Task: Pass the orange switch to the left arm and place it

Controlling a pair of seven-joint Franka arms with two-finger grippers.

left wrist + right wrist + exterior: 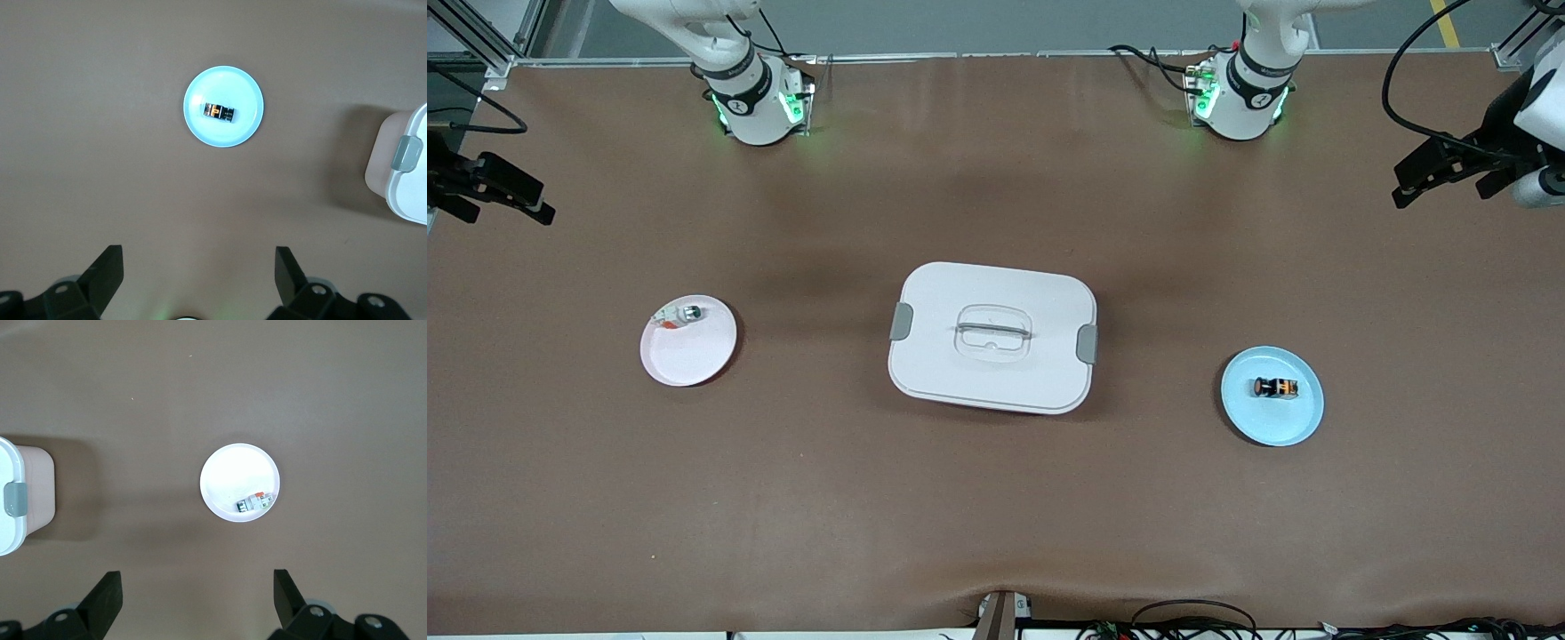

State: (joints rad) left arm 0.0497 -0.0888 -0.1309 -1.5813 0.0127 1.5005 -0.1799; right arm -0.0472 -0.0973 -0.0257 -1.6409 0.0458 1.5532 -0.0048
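Pick first: right gripper, fingers spread, hangs high toward the right-arm end from the box (992, 336) and should drop square over the orange switch (1274, 388) on the pink plate (1303, 418), while the left gripper, also spread, waits over the other end.

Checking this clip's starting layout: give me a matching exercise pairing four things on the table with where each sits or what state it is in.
Column 1:
1. orange switch
2. black-and-orange battery
3. box
4. left gripper

Column 2:
A. on the pink plate
B. between the two plates, lid on
C. open, high over the table
D. on the light blue plate

Pairs: 1-A, 2-D, 3-B, 4-C
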